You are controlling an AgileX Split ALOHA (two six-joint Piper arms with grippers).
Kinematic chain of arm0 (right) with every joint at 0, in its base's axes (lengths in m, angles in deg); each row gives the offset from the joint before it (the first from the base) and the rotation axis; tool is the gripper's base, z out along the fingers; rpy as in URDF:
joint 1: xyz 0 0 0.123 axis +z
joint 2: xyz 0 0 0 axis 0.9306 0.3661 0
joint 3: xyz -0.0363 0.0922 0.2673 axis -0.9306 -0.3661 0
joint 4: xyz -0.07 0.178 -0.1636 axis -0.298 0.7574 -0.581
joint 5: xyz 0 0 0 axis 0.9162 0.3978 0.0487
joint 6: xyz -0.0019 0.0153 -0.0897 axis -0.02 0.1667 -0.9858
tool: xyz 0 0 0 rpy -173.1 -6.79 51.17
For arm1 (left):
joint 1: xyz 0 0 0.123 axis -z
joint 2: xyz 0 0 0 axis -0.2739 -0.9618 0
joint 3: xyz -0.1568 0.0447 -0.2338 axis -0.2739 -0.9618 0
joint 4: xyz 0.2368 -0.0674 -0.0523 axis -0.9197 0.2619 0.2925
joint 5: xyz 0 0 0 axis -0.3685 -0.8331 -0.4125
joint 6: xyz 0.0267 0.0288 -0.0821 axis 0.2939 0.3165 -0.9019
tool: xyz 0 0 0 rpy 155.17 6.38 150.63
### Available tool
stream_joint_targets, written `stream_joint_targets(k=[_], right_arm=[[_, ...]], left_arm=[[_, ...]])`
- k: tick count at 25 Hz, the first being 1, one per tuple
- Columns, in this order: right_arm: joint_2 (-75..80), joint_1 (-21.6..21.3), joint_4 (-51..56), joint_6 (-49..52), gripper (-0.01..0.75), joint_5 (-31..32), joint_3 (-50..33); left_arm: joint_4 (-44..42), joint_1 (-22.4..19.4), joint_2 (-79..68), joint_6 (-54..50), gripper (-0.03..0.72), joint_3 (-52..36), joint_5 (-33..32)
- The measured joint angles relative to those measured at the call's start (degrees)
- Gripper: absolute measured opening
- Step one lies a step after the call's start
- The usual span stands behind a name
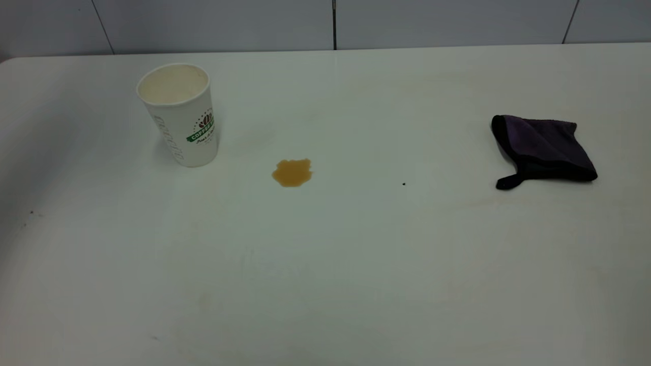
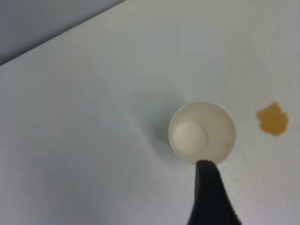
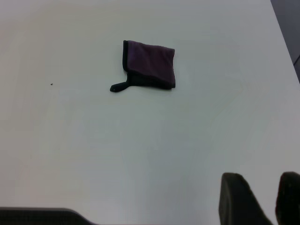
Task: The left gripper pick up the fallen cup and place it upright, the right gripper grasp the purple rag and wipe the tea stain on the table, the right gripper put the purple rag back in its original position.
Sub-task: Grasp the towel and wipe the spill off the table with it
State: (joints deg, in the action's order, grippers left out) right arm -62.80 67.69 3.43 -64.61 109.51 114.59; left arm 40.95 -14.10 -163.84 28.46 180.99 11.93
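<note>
The right tool (image 3: 262, 199) hangs above bare white desk (image 1: 325, 274), its two dark fingertips (image 3: 236, 197) slightly parted and holding nothing. Of the left tool (image 2: 211, 197) only one black finger shows, high above the cup; its width cannot be judged.

The cup (image 1: 179, 114), white paper with a green-and-brown coffee logo, stands upright at the desk's far left. Beside it lies the amber tea stain (image 1: 292, 172), apart from the cup. The folded purple rag (image 1: 542, 150), black-edged with a loop tab, lies well away toward the right, with open desk all around.
</note>
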Motion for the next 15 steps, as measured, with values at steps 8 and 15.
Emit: stream_joint_targets(k=[8, 15], right_arm=[[0.00, 0.00, 0.00, 0.00, 0.238, 0.00, 0.00], [0.00, 0.00, 0.00, 0.00, 0.238, 0.00, 0.00]], left_arm=[[-12.01, 0.00, 10.50, -14.55, 0.429, -0.04, -11.40], [-18.64, 0.00, 15.54, -20.15, 0.429, -0.17, -15.49]])
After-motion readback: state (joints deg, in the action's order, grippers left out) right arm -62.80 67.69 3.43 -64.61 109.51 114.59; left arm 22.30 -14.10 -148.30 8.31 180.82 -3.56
